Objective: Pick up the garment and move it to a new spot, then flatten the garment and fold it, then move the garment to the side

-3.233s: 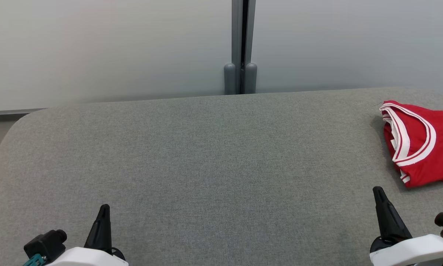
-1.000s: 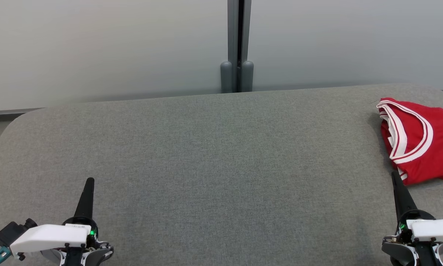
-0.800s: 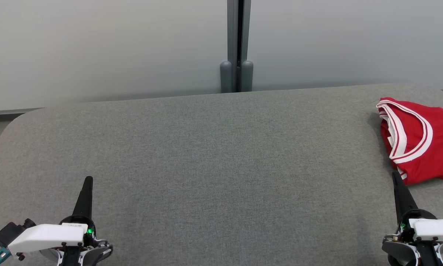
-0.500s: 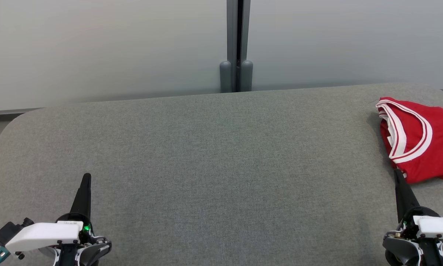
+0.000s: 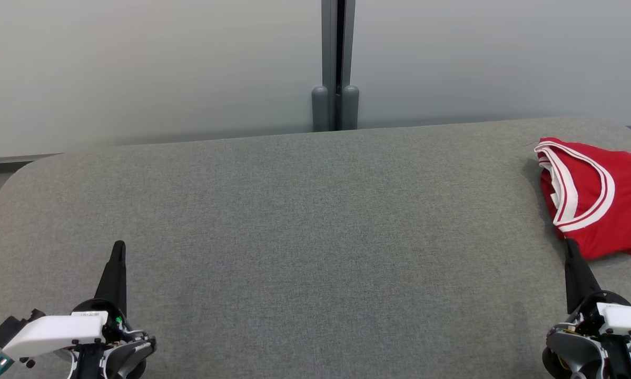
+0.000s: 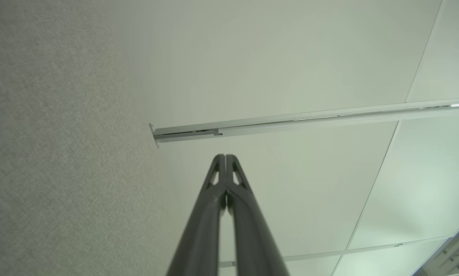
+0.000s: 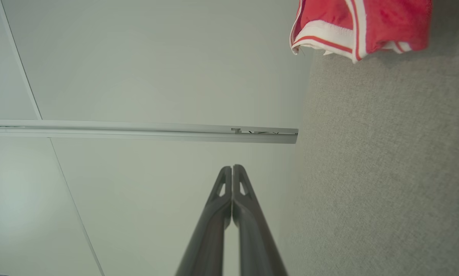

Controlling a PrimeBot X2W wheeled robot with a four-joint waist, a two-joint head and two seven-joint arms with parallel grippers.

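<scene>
A red garment (image 5: pixel 602 200) with white trim lies folded at the far right of the grey padded table (image 5: pixel 315 237), partly cut off by the head view's right edge. In the right wrist view the garment (image 7: pixel 359 27) sits at the top right. My right gripper (image 5: pixel 571 247) is shut and empty at the lower right, its tip just in front of the garment's near edge. My left gripper (image 5: pixel 118 250) is shut and empty at the lower left. Both pairs of fingertips (image 6: pixel 225 158) (image 7: pixel 232 168) touch.
Behind the table stands a pale frosted wall with a dark vertical post (image 5: pixel 336 63) at its middle. The table's rounded left corner (image 5: pixel 26 173) and far edge show. Grey fabric stretches wide between my two grippers.
Both arms have turned and drawn outward and higher in the view since the oldest frame; the fingers now stand edge-on. The camera has shifted slightly. The garment has stayed in place.
</scene>
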